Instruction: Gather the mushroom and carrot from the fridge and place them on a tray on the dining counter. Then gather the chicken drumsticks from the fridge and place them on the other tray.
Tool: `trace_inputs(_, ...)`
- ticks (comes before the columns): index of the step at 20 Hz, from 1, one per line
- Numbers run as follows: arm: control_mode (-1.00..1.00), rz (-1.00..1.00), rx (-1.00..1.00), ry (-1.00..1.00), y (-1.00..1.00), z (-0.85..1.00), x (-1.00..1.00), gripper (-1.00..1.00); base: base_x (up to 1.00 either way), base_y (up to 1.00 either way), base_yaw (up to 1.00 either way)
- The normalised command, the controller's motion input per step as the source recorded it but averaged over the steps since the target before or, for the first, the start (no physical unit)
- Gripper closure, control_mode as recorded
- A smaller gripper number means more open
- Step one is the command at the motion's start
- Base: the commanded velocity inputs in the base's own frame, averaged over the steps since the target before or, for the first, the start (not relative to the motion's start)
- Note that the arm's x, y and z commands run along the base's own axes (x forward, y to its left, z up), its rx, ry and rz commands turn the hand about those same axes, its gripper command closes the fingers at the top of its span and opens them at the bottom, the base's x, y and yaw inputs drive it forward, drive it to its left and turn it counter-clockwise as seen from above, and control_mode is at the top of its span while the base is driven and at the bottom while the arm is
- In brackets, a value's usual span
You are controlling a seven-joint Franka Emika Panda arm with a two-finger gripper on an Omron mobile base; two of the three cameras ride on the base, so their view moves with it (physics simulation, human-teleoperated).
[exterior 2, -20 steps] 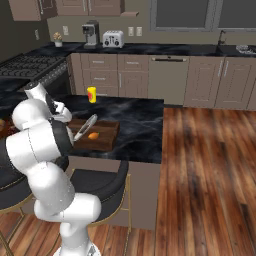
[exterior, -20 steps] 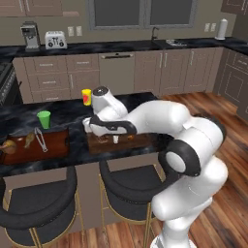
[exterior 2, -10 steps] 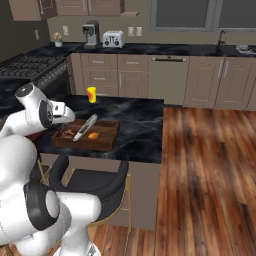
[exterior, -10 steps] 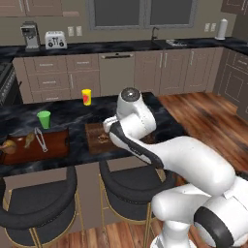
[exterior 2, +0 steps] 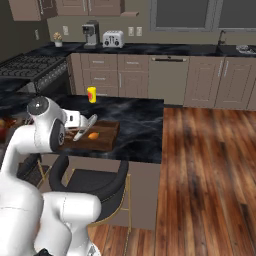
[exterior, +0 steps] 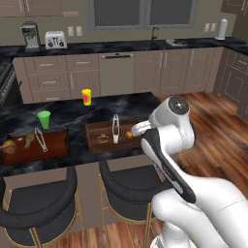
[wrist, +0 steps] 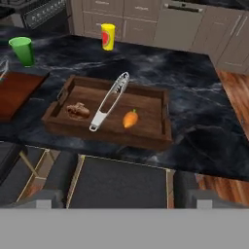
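Observation:
On the dining counter [exterior: 101,109] stands a wooden tray [wrist: 146,95] holding the brown mushroom [wrist: 78,110], the orange carrot [wrist: 130,118] and metal tongs [wrist: 109,99]. The carrot [exterior: 129,134] also lies at that tray's right end in the left base view. A second tray [exterior: 53,147] to the left carries golden-brown chicken drumsticks [exterior: 8,146] and another pair of tongs. My gripper [exterior: 138,129] hovers at the counter's front edge, beside the right tray and above the stools. It is open and holds nothing. The fridge is out of view.
A green cup [exterior: 44,118] and a yellow cup [exterior: 86,96] stand on the counter behind the trays. Two black stools [exterior: 123,186] sit under the front edge. Wood floor [exterior 2: 205,165] opens to the right. Cabinets, a toaster and a coffee maker line the back wall.
The arm has swung right and drawn back from above the right tray to the counter's front edge. The gripper stayed open. Trays, food and cups have not moved.

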Motion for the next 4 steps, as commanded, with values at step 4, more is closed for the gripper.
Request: trace_inputs(4,-1.00,0.03,0.09,-0.01,-0.49,-0.04,-0.61,-1.00,0.00,0.00,0.00)
